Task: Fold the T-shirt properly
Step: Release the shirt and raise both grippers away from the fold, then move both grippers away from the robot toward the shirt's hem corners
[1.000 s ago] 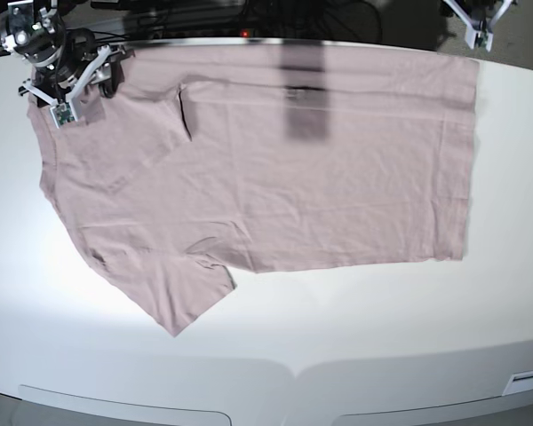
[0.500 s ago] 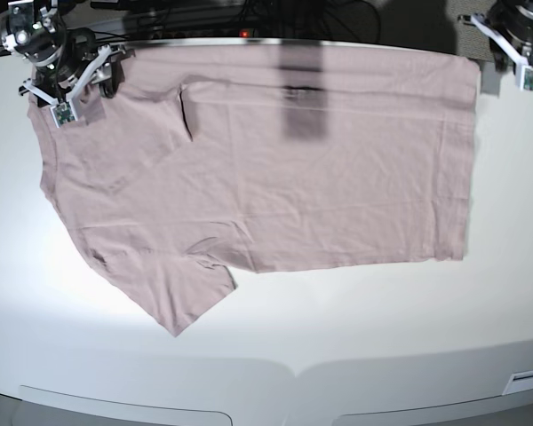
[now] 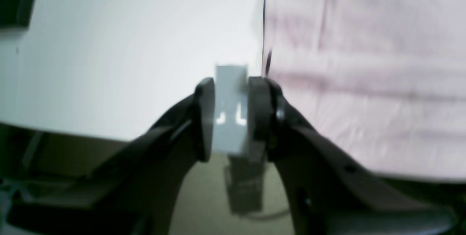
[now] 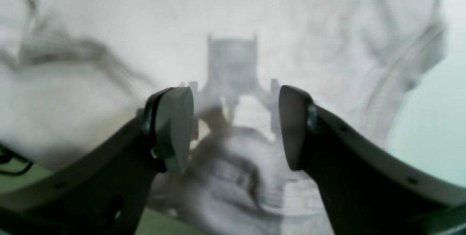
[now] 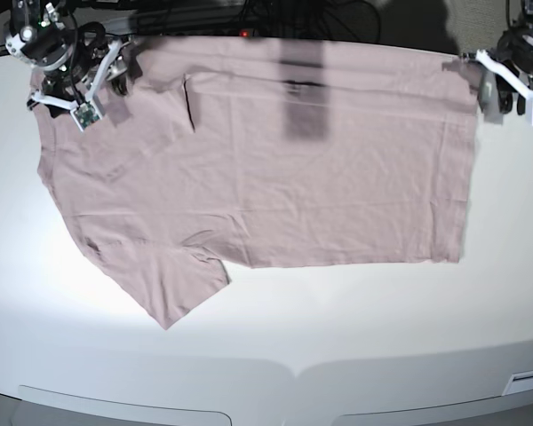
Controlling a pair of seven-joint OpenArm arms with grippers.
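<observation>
The dusty pink T-shirt (image 5: 293, 177) lies spread flat on the white table (image 5: 338, 346), neck to the left and hem to the right. One sleeve (image 5: 173, 288) points toward the front. My right gripper (image 5: 75, 80) hovers over the far shoulder, by the neck. In the right wrist view it (image 4: 235, 126) is open wide, and bunched T-shirt (image 4: 233, 9) fabric lies under the fingers. My left gripper (image 5: 505, 84) is at the hem's far corner. In the left wrist view it (image 3: 232, 118) shows a narrow gap over bare table (image 3: 109, 46), with the T-shirt (image 3: 364, 64) edge beside one finger.
Dark cables and equipment (image 5: 249, 13) sit behind the table's far edge. A dark shadow band (image 5: 304, 89) falls across the shirt's far part. Floor (image 3: 218, 198) shows past the table edge under my left gripper. White table surrounds the shirt in front and to the right.
My left gripper came in from the far right corner and rose next to the hem corner. The right gripper shifted slightly, and the whole shirt slid a little left and toward the far edge.
</observation>
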